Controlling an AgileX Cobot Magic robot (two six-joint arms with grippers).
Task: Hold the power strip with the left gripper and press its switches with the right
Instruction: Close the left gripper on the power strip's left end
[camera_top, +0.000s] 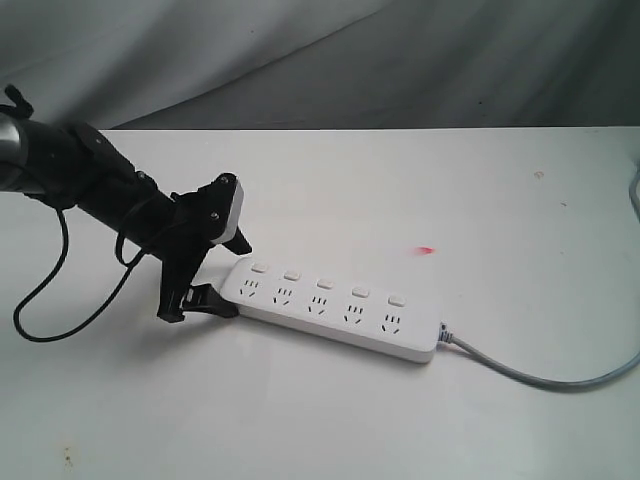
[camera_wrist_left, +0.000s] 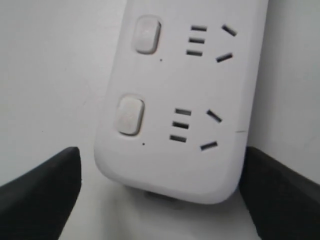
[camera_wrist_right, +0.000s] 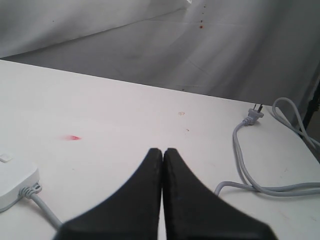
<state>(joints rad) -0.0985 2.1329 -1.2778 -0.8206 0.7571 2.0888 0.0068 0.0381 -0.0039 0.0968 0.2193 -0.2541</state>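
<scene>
The white power strip lies flat on the white table, running from centre-left down to the right. Its switches form a row of square buttons above the outlets. Two of them show in the left wrist view. My left gripper is open and straddles the strip's left end. One finger is against the strip's side; the other finger stands a little apart. My right gripper is shut on nothing, above the table beyond the strip's cord end. It is out of the exterior view.
The grey cord leaves the strip's right end and loops off to the right; its plug lies near the table's far edge. A small red mark is on the table behind the strip. Grey cloth hangs behind the table.
</scene>
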